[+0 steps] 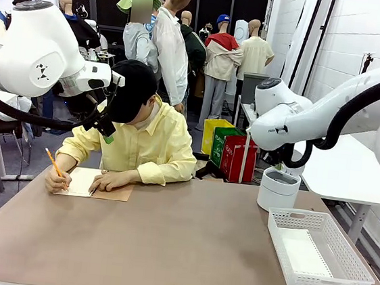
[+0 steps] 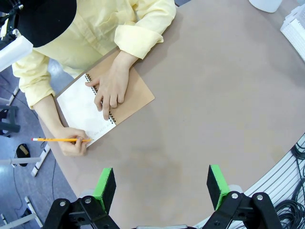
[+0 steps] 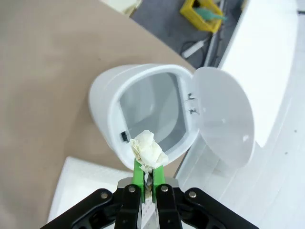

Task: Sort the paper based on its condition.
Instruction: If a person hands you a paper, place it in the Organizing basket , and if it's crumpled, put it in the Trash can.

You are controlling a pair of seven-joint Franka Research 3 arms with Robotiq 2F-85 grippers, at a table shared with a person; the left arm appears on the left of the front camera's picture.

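**Crumpled paper held over the open bin**

We see the crumpled paper (image 3: 148, 148), a small white wad, pinched between the green pads of the right gripper (image 3: 148, 174), whose jaws stand narrow around it. It hangs just above the rim of the white bin (image 3: 109, 109), whose lid (image 3: 224, 119) is swung open to the side. Near the bin on the worktop (image 2: 214, 95) stands a white basket (image 1: 279, 250), and what looks like a flat sheet (image 1: 304, 255) lies in it. The left gripper (image 2: 161, 183) hovers above bare worktop with its jaws wide and nothing between them. Across from it a person rests one hand (image 2: 110, 90) on a spiral notebook (image 2: 138, 95) and holds a pencil (image 2: 57, 140) in the other.
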